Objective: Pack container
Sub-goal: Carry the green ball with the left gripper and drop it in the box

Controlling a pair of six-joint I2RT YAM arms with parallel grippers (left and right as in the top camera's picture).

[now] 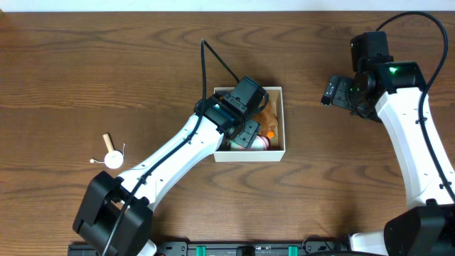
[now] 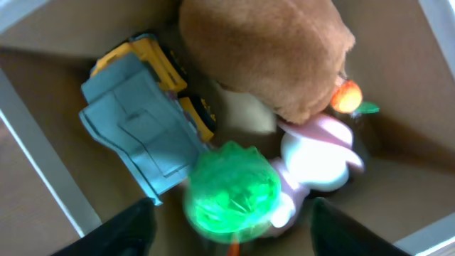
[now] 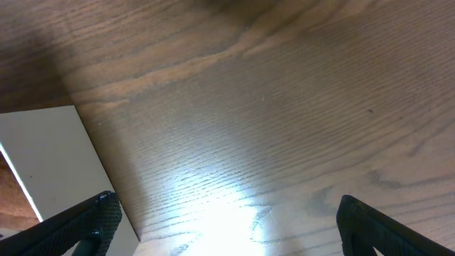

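Observation:
The container (image 1: 249, 154) is a shallow white box with a tan inside, at the table's middle. My left gripper (image 1: 245, 135) hangs over its near part, open. In the left wrist view its fingers (image 2: 234, 231) stand wide apart on either side of a green translucent ball (image 2: 231, 188) without touching it. Also in the box (image 2: 35, 156) are a brown plush (image 2: 270, 50), a yellow and grey-blue toy truck (image 2: 142, 114), a pink-white toy (image 2: 320, 156) and a small orange piece (image 2: 346, 96). My right gripper (image 1: 330, 92) is open and empty above bare table, right of the box (image 3: 50, 156).
A small white round thing with a wooden stick (image 1: 111, 156) lies on the wooden table at the left. The left arm's black cable (image 1: 213, 60) loops behind the box.

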